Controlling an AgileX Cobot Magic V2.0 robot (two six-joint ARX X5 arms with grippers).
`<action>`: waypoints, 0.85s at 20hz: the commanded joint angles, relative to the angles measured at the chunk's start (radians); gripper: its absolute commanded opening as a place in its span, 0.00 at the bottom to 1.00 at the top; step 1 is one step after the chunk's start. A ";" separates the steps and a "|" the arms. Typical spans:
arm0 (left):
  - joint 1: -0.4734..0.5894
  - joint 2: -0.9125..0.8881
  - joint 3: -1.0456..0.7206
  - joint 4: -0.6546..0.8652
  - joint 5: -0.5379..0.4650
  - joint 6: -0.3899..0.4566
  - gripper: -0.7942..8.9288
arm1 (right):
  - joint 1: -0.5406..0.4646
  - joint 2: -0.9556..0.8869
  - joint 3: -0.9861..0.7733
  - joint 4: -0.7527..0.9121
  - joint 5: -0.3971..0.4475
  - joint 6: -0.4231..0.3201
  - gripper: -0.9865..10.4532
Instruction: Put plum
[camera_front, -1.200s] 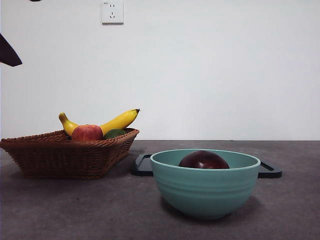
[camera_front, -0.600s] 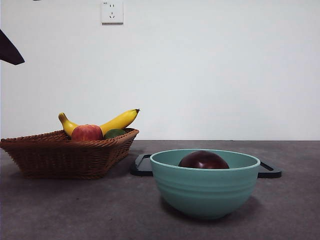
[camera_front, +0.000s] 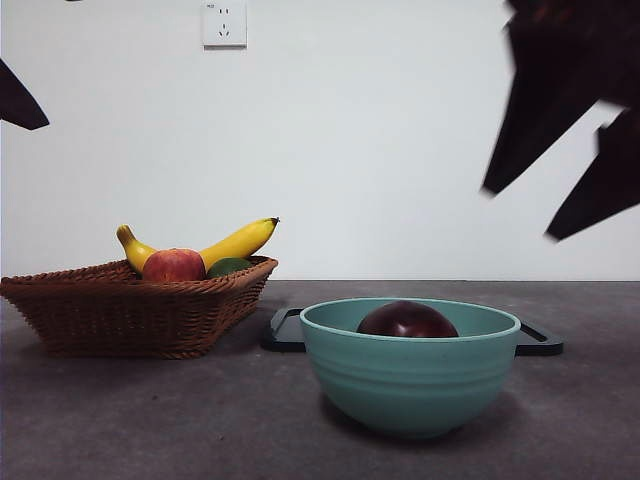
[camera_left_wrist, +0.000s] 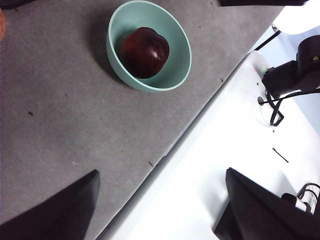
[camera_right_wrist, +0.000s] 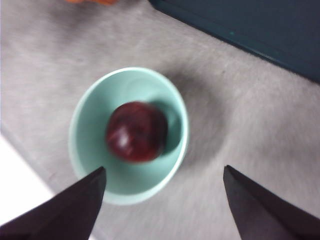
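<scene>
Setting: white wall with a socket (camera_front: 224, 23) behind a grey tabletop (camera_front: 150, 420).
Plum location: the plum (camera_front: 407, 321) sits inside the teal bowl (camera_front: 410, 375), on the bowl's floor, toward the tabletop's front edge.
Plum orientation: near round, no clear long axis; the left wrist view shows a shallow cleft on its upper side, so it appears to rest cleft-up.
Right end effector (camera_right_wrist: 162, 200): jaws spread wide, empty, high above the bowl; the image is blurred.
Left end effector (camera_left_wrist: 160, 210): jaws wide, empty, near the tabletop's edge, well apart from the bowl.
Other items: wicker basket (camera_front: 130, 305) holding a banana (camera_front: 235, 243), a red fruit (camera_front: 174, 266) and a green fruit (camera_front: 230, 267); dark tray (camera_front: 285, 330) behind the bowl.
Risk: judged, a jaw could strike the bowl's rim on descent and shove or tip the bowl.
Risk: judged, the glossy round skin may slip from an off-centre grip.
</scene>
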 joint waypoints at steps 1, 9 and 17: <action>-0.005 0.005 0.010 0.005 0.007 0.013 0.49 | 0.039 0.092 0.002 0.060 0.051 0.018 0.40; -0.005 0.005 0.010 0.005 0.007 0.013 0.49 | 0.105 0.285 0.002 0.163 0.170 0.018 0.26; -0.005 0.005 0.010 0.012 0.007 0.013 0.49 | 0.125 0.310 0.002 0.185 0.171 0.017 0.10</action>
